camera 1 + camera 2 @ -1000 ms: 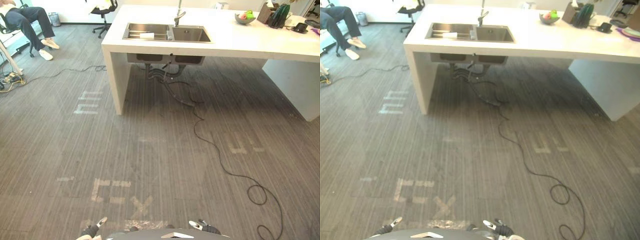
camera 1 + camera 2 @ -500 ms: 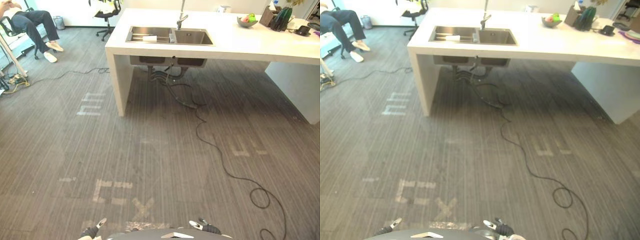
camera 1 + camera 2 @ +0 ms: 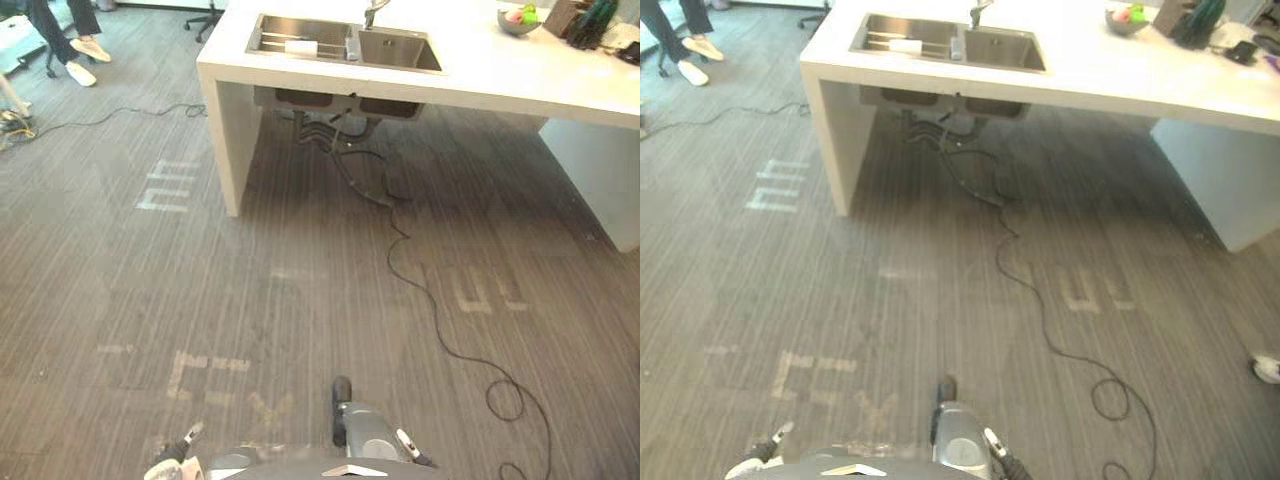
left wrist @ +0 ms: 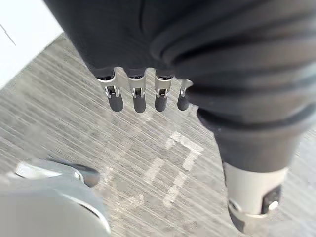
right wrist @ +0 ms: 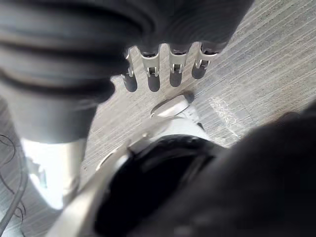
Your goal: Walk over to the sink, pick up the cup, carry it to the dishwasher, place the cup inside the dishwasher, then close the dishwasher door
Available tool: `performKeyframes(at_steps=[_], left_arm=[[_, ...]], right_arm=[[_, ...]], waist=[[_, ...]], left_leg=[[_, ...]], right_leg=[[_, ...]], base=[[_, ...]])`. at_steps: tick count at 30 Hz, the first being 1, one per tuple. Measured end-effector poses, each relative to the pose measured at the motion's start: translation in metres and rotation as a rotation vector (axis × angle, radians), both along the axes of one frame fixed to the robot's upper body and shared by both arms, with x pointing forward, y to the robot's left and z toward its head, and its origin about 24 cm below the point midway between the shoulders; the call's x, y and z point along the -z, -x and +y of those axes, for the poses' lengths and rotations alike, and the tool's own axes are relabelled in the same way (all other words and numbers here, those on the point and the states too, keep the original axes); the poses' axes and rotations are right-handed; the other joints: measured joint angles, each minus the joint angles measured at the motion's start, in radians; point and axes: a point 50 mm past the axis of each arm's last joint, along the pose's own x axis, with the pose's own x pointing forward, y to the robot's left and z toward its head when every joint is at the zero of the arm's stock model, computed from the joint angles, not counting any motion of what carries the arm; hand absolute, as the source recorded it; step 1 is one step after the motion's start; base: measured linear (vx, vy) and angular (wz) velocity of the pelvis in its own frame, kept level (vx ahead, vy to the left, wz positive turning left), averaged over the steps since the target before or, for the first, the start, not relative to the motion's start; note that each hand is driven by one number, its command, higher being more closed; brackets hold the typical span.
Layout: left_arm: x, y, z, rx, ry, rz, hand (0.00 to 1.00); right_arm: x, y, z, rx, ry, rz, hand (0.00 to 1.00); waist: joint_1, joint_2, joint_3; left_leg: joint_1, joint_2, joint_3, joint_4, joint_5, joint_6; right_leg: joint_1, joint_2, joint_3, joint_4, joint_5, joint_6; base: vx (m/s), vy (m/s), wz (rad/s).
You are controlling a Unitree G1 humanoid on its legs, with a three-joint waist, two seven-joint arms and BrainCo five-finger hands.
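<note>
White cup [image 3: 301, 47], small and roughly cylindrical, in left basin of brushed-steel double sink [image 3: 400, 52], on thin metal rack bars; too far off for finer detail. Sink sunk into thick matte white counter [image 3: 500, 85] with slab sides and squared edges. Curved metal faucet [image 3: 372, 12] behind the divider between the basins. Small grey bowl [image 3: 518, 20] of green and red fruit further along the counter, well apart from the sink. Grey carpet floor [image 3: 250, 300], finely ribbed, with worn pale tape marks. Person's pale shoes [image 3: 91, 48] below dark trouser legs at far left. Left hand [image 4: 136, 96] low beside the body, silver dark-tipped fingers straight in a row, thumb apart, nothing held. Right hand [image 5: 160, 69] hanging loose the same way, fingers straight, side by side, empty, above the carpet.
</note>
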Motion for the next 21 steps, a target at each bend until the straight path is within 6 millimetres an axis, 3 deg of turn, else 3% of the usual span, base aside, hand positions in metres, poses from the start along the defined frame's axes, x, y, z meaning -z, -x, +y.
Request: performKeyframes(at_steps=[1, 2, 3, 4, 5, 6, 7, 8, 9, 11, 13, 14, 15, 16, 17, 18, 19, 21], left_arm=[[0.0, 0.001, -0.003, -0.013, 0.008, -0.009, 0.0], [0.001, 0.003, -0.008, -0.028, 0.022, -0.008, 0.0], [0.004, 0.014, -0.016, -0.064, 0.046, 0.006, 0.0], [0.004, 0.011, -0.021, -0.09, 0.063, -0.019, 0.0], [0.004, 0.01, -0.023, -0.099, 0.067, -0.031, 0.0], [0.003, 0.008, -0.023, -0.127, 0.062, -0.054, 0.0], [0.002, 0.006, -0.022, -0.137, 0.049, -0.077, 0.0], [0.0, 0.004, -0.02, -0.134, 0.036, -0.094, 0.0], [-0.003, -0.005, -0.019, -0.124, 0.01, -0.134, 0.0], [-0.016, -0.028, -0.017, -0.02, -0.089, -0.225, 0.0], [-0.053, -0.079, -0.023, 0.19, -0.255, -0.446, 0.0], [-0.065, -0.091, -0.025, 0.241, -0.293, -0.51, 0.0], [-0.084, -0.108, -0.031, 0.302, -0.337, -0.608, 0.0], [-0.107, -0.122, -0.04, 0.347, -0.386, -0.721, 0.0], [-0.128, -0.129, -0.05, 0.364, -0.415, -0.819, 0.0], [-0.138, -0.135, -0.053, 0.371, -0.431, -0.867, 0.0], [-0.156, -0.146, -0.056, 0.377, -0.473, -0.941, 0.0], [-0.192, -0.159, -0.059, 0.381, -0.559, -1.089, 0.0]], right_arm=[[0.0, 0.005, -0.002, 0.0, 0.0, 0.012, 0.0], [-0.001, 0.008, -0.006, 0.001, 0.01, 0.014, 0.0], [-0.003, 0.013, -0.016, -0.016, 0.04, 0.025, 0.0], [-0.004, 0.013, -0.022, -0.048, 0.065, 0.032, 0.0], [-0.004, 0.012, -0.023, -0.056, 0.072, 0.034, 0.0], [-0.004, 0.012, -0.025, -0.067, 0.08, 0.034, 0.0], [-0.005, 0.011, -0.026, -0.077, 0.085, 0.027, 0.0], [-0.005, 0.011, -0.026, -0.082, 0.084, 0.025, 0.0], [-0.005, 0.008, -0.023, -0.103, 0.083, 0.014, 0.0], [-0.005, -0.004, -0.018, -0.134, 0.071, -0.018, 0.0], [-0.008, -0.024, -0.017, -0.167, 0.069, -0.066, 0.0], [-0.009, -0.03, -0.016, -0.172, 0.068, -0.081, 0.0], [-0.011, -0.038, -0.015, -0.2, 0.071, -0.097, 0.0], [-0.012, -0.042, -0.016, -0.23, 0.08, -0.106, 0.0], [-0.014, -0.043, -0.022, -0.25, 0.097, -0.113, 0.0], [-0.015, -0.045, -0.024, -0.259, 0.108, -0.119, 0.0], [-0.014, -0.049, -0.021, -0.273, 0.1, -0.117, 0.0], [-0.013, -0.053, -0.02, -0.273, 0.101, -0.116, 0.0]], waist=[[-0.004, 0.01, -0.002], [-0.01, 0.018, -0.013], [-0.02, 0.062, -0.05], [-0.023, 0.079, -0.063], [-0.021, 0.082, -0.063], [-0.018, 0.081, -0.059], [-0.018, 0.084, -0.059], [-0.017, 0.083, -0.056], [-0.011, 0.063, -0.047], [0.006, 0.046, -0.039], [0.031, 0.032, -0.011], [0.035, 0.025, -0.002], [0.04, 0.019, 0.007], [0.049, 0.03, 0.007], [0.06, 0.079, 0.006], [0.063, 0.094, 0.009], [0.059, 0.08, 0.016], [0.055, 0.074, 0.019]], left_leg=[[0.026, 0.019, -0.004, 0.029, -0.048, -0.018], [0.045, 0.042, -0.004, 0.027, -0.064, -0.025], [0.042, 0.083, -0.011, 0.077, -0.066, -0.045], [-0.038, 0.117, -0.031, 0.259, -0.027, -0.051], [-0.075, 0.131, -0.042, 0.352, 0.011, -0.06], [-0.162, 0.167, -0.062, 0.547, 0.099, -0.075], [-0.232, 0.207, -0.052, 0.749, 0.1, -0.068], [-0.26, 0.213, -0.05, 0.82, 0.094, -0.062], [-0.306, 0.202, -0.044, 0.897, 0.077, -0.07], [-0.387, 0.162, -0.004, 0.872, 0.038, -0.069], [-0.493, 0.091, 0.07, 0.667, 0.009, -0.029], [-0.513, 0.068, 0.084, 0.587, 0.017, -0.022], [-0.536, 0.033, 0.093, 0.442, 0.062, -0.018], [-0.542, 0.007, 0.082, 0.206, 0.174, -0.031], [-0.519, 0.029, 0.059, -0.014, 0.296, -0.045], [-0.513, 0.033, 0.07, 0.011, 0.387, -0.044], [-0.543, 0.022, 0.087, 0.106, 0.394, 0.008], [-0.609, 0.006, 0.081, 0.219, 0.339, 0.07]], right_leg=[[-0.015, 0.008, 0.006, 0.095, 0.004, -0.005], [-0.021, 0.022, 0.0, 0.142, -0.031, 0.0], [-0.02, 0.064, -0.023, 0.172, -0.097, -0.016], [-0.003, 0.09, -0.034, 0.17, -0.121, -0.035], [0.017, 0.103, -0.036, 0.159, -0.129, -0.044], [0.08, 0.135, -0.037, 0.114, -0.144, -0.064], [0.165, 0.171, -0.037, 0.046, -0.152, -0.079], [0.213, 0.184, -0.036, 0.011, -0.154, -0.084], [0.304, 0.196, -0.026, -0.05, -0.156, -0.088], [0.405, 0.194, -0.002, -0.129, -0.157, -0.09], [0.49, 0.157, 0.016, -0.181, -0.161, -0.091], [0.505, 0.141, 0.02, -0.181, -0.164, -0.09], [0.524, 0.116, 0.031, -0.178, -0.172, -0.081], [0.555, 0.094, 0.042, -0.178, -0.186, -0.062], [0.6, 0.113, 0.068, -0.189, -0.212, -0.048], [0.634, 0.111, 0.09, -0.193, -0.24, -0.046], [0.649, 0.091, 0.11, -0.182, -0.262, -0.049], [0.619, 0.077, 0.12, -0.125, -0.252, -0.055]], base=[[0.53, -0.37, 0.23], [0.59, -0.316, 0.12], [0.63, -0.299, 0.03], [0.65, -0.3, -0.06], [0.67, -0.338, -0.18], [0.67, -0.309, -0.21], [0.66, -0.278, -0.18], [0.76, -0.261, -0.15], [0.72, -0.198, -0.25], [0.61, -0.103, -0.31], [0.5, 0.046, -0.28], [0.5, 0.1, -0.26], [0.51, 0.135, -0.38], [0.65, 0.211, -0.58], [0.55, 0.208, -0.55], [0.49, 0.239, -0.28], [0.35, 0.201, 0.11], [0.45, 0.269, 0.36]])
